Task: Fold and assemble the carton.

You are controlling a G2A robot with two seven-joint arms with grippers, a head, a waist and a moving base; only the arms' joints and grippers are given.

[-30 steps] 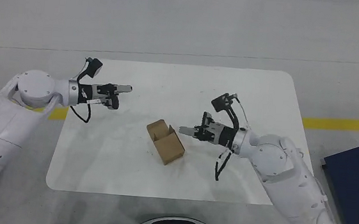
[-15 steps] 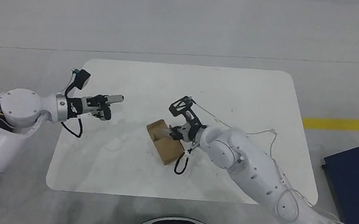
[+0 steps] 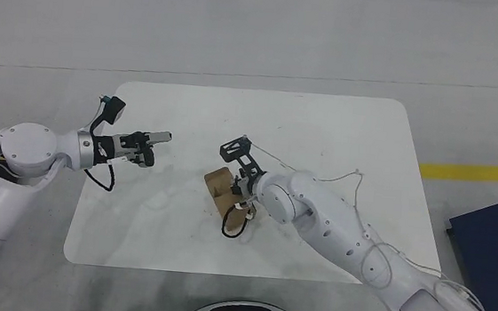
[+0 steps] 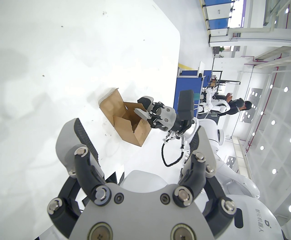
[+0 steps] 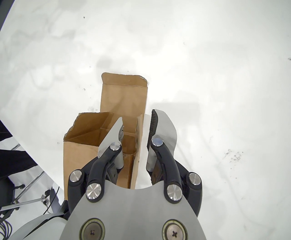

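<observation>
white table [image 3: 340, 137] holds carton [image 5: 124, 97], one wall inside right claw [image 5: 137, 116].

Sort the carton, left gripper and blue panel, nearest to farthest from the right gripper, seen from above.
1. carton: right gripper straddles its wall.
2. left gripper, over the table's left side.
3. blue panel, beyond the table, far right.

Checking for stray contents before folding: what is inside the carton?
One finger of the right gripper sits inside the open carton, the other outside its wall. Otherwise bare cardboard shows; the part behind that finger is hidden.
</observation>
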